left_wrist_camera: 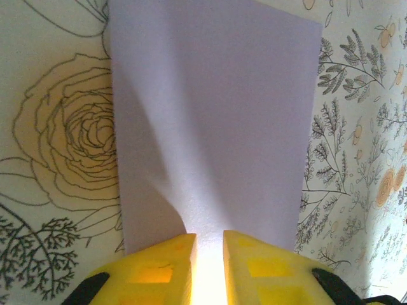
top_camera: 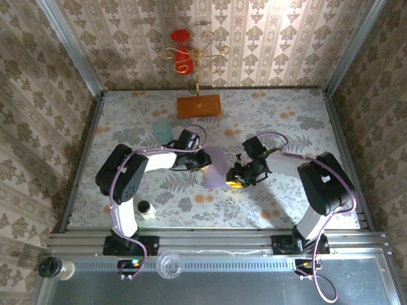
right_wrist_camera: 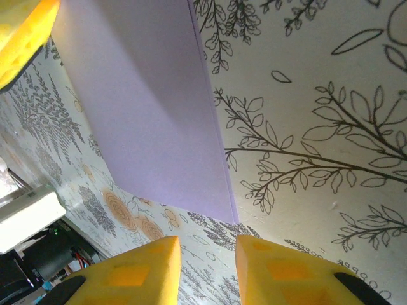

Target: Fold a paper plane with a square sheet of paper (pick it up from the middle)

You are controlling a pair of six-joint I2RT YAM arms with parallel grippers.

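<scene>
Cannot see the near edge of the square sheet of paper (left_wrist_camera: 210, 114) behind the yellow fingers (left_wrist_camera: 159, 270) of the left gripper (left_wrist_camera: 208, 240); cannot tell whether pinched or merely touched there. Lose its far end at the top border in both wrist views, and from above its side edges partly under the left gripper and the right gripper (top_camera: 234, 182). Can identify the small white item (top_camera: 145, 208) beside the left arm's base: a bottle or jar.
</scene>
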